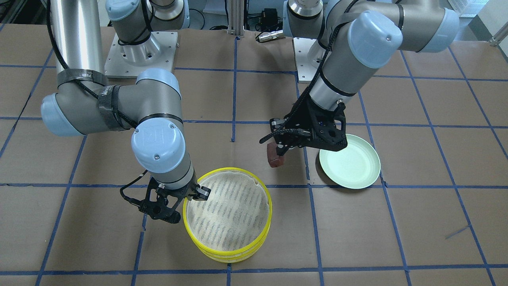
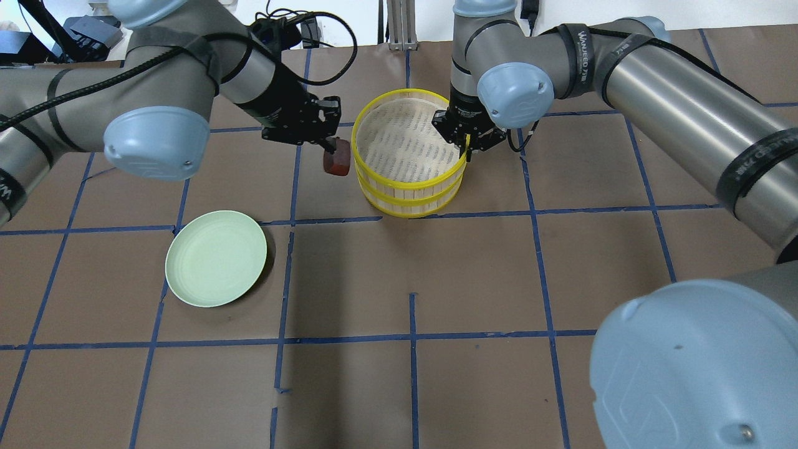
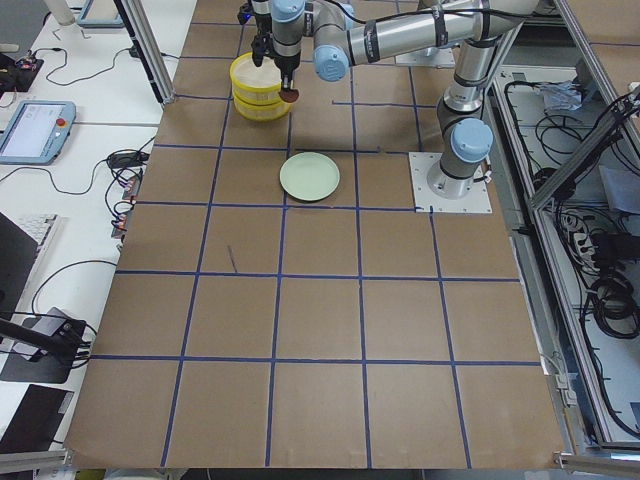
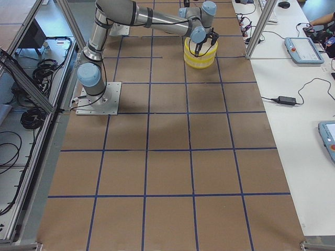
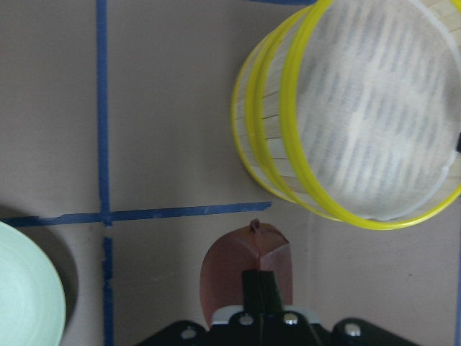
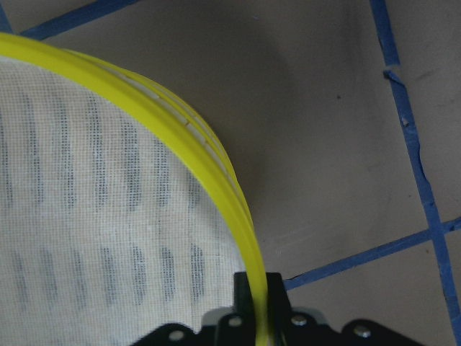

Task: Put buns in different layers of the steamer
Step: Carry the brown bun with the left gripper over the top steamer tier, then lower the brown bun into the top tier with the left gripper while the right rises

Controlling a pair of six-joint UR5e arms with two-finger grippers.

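Observation:
The steamer (image 1: 230, 206) is a stack of two yellow-rimmed trays, and the white cloth bottom of the top tray (image 2: 405, 137) is bare. My right gripper (image 1: 190, 198) is shut on the top tray's yellow rim (image 6: 216, 173), on the side away from the plate. My left gripper (image 2: 330, 149) is shut on the dark reddish-brown bun (image 2: 336, 163). It holds the bun in the air just outside the steamer's wall, on the plate's side. The bun also shows in the left wrist view (image 5: 230, 274). The creamy white bun is not visible in any view.
A pale green plate (image 2: 215, 257) lies bare on the brown table, on my left and nearer my base than the steamer. Blue tape lines grid the table. Both arm bases (image 1: 139, 51) stand at the table's robot side.

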